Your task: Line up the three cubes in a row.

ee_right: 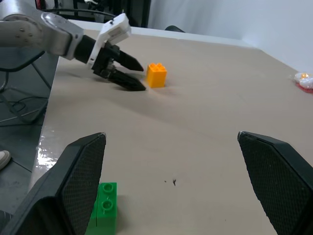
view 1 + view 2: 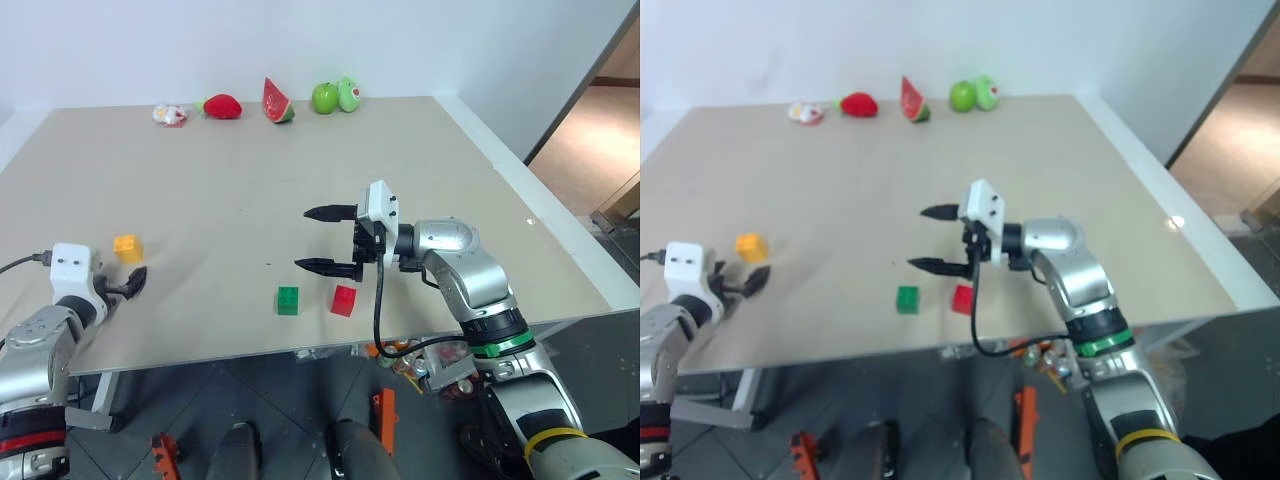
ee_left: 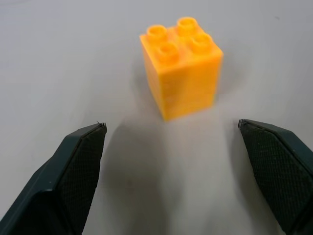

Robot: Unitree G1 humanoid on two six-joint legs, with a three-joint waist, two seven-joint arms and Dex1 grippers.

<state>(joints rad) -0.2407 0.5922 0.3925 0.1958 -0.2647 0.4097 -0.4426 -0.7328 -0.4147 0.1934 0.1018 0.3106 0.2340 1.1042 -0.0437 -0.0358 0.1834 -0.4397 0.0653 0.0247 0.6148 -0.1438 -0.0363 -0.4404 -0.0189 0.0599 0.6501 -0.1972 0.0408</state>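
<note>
Beige bench (image 2: 250,190) carries toy fruits (image 2: 270,102) along its far edge. Right hand (image 2: 327,240) hovers wide open and empty above the green cube (image 2: 288,300) and red cube (image 2: 344,300), near the front edge. Left hand (image 2: 133,283), spread and empty, sits just short of the yellow cube (image 2: 127,247).

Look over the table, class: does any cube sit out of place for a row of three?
Yes. The yellow-orange cube stands alone near the left edge, just ahead of the open left gripper, far from the green cube and red cube, which sit side by side, apart. Nothing looks spilled or damaged.
</note>
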